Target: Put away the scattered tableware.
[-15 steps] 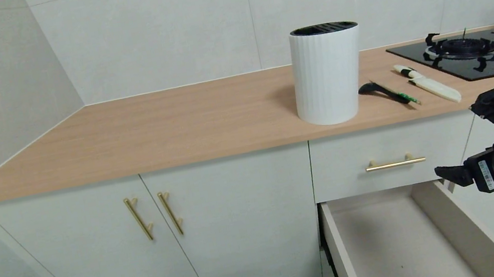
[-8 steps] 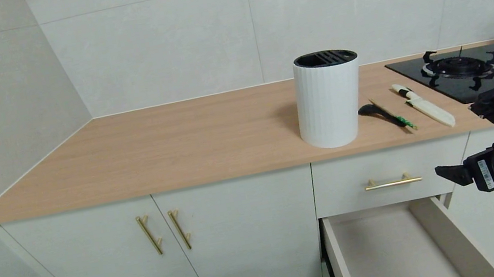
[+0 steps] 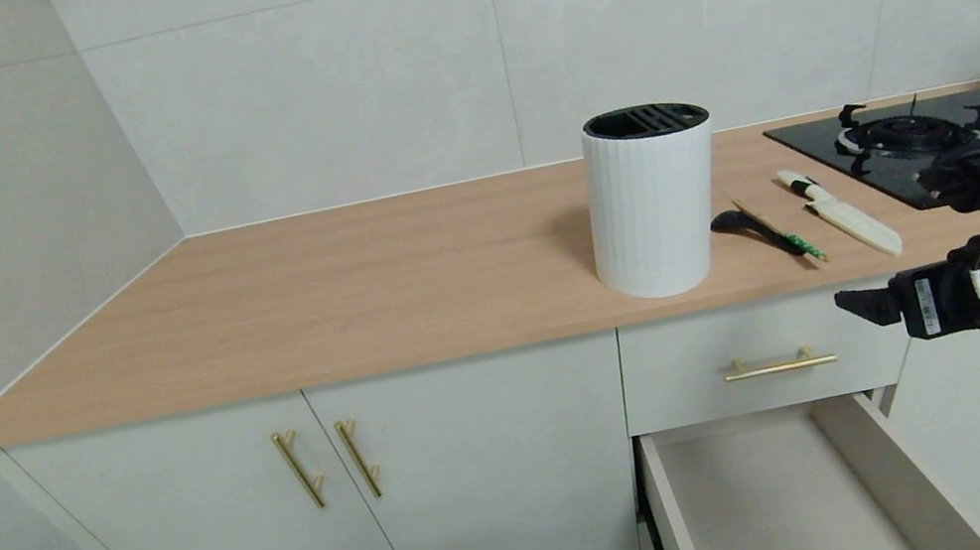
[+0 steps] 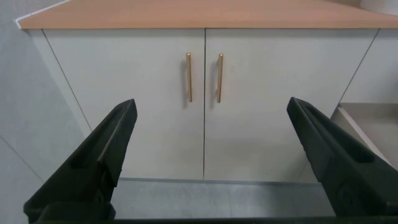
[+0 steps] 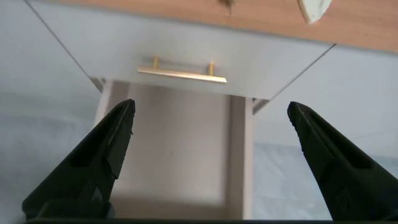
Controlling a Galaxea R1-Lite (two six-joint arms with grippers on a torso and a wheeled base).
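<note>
The knife [image 3: 843,219] lies flat on the bench [image 3: 350,279] near its front edge, toward the right end, blade tip pointing at that edge. Just beside it on the left lies a black spoon [image 3: 759,229] with a thin stick alongside; whether they touch I cannot tell. Left of the spoon, close but apart from it, the white ribbed holder [image 3: 654,206] stands upright, its black slotted top showing. The stove [image 3: 914,135] sits in the bench's back right part, near the knife's handle.

Below the front edge, a shut drawer with a gold handle [image 3: 778,362] sits over a pulled-out drawer [image 3: 669,516].

The right tool [image 5: 209,112] hangs off the front edge, before the shut drawer's right end, its fingers wide apart and holding nothing. The left tool [image 4: 211,109] faces the double doors [image 4: 155,99] under the bench's left part, its fingers likewise spread and bare.
</note>
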